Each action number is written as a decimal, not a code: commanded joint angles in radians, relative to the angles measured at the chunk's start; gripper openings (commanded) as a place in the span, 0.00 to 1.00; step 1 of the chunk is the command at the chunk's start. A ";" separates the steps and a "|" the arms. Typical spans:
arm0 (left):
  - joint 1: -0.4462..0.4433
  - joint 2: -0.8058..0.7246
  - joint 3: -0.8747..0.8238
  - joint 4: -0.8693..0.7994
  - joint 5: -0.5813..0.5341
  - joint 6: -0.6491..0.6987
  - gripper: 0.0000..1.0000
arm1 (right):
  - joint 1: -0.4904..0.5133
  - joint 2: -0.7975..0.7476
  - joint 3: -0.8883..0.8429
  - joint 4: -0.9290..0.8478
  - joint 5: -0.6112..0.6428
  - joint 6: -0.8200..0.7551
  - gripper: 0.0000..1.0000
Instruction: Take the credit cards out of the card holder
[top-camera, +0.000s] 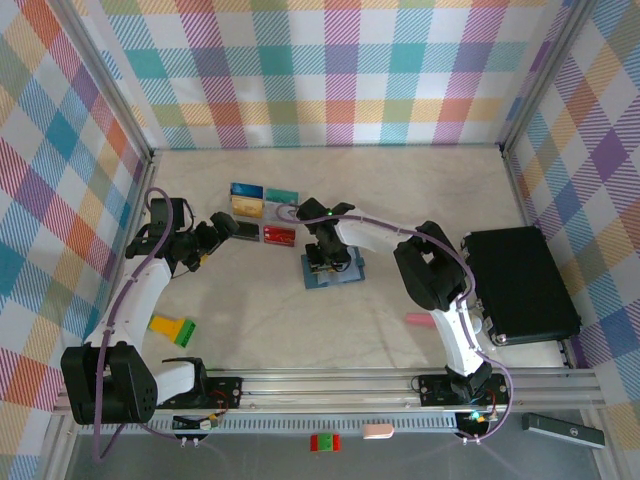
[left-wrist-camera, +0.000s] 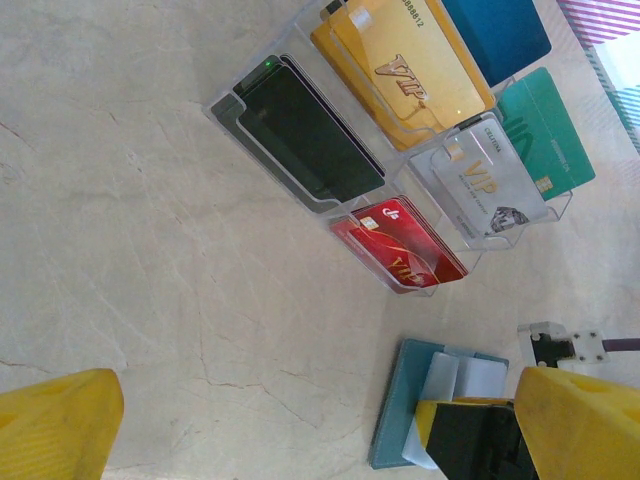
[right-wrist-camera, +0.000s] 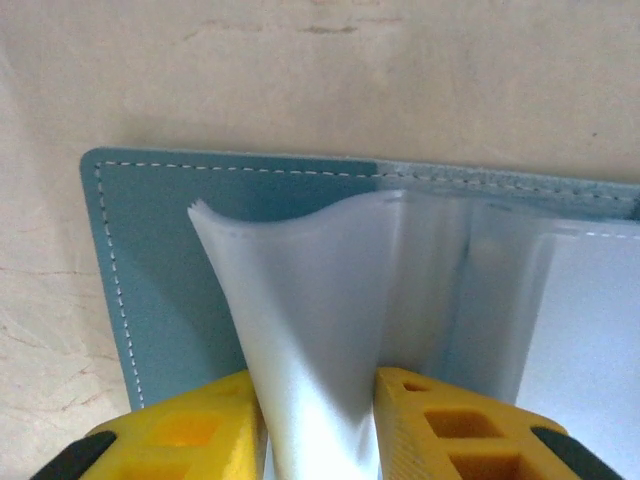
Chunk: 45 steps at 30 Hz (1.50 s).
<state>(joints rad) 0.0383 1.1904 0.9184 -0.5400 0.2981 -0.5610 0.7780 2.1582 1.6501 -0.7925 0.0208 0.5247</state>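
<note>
Card holder (top-camera: 335, 272) lies open mid-table, near six credit cards (left-wrist-camera: 410, 70) laid out in rows; the right gripper (right-wrist-camera: 315, 392) pinches its clear sleeve (right-wrist-camera: 310, 280) between narrowed jaws, while the left gripper (top-camera: 225, 231) hangs wide open beside the cards

We see a pale, marbled tabletop (top-camera: 400, 200) walled in by bright checked panels (top-camera: 330, 70). At the right edge lies a big black case (top-camera: 520, 285), lid shut. Near the left sits a yellow and green block (top-camera: 172, 327), and a small pink piece (top-camera: 418, 319) lies to the near right. Far left of centre stands a clear plastic rack (left-wrist-camera: 225, 110). On the metal rail (top-camera: 330, 385) side nearest us rest a red-and-green block (top-camera: 325, 441), a pale pink piece (top-camera: 377, 432) and, at the right, a dark flat bar (top-camera: 563, 429).
</note>
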 joint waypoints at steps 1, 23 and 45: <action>0.017 0.001 -0.007 0.012 0.013 -0.006 1.00 | -0.011 -0.038 0.003 0.041 0.042 0.028 0.33; -0.106 -0.107 0.009 0.220 -0.247 0.124 1.00 | -0.108 -0.640 -0.336 0.347 0.520 -0.207 0.99; -0.145 -0.207 -0.588 0.967 -0.709 0.404 1.00 | -0.517 -0.974 -1.090 0.929 0.507 -0.427 0.99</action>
<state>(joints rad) -0.1028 0.9661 0.3756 0.2390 -0.3691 -0.2329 0.2840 1.1816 0.6029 -0.0170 0.5602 0.1638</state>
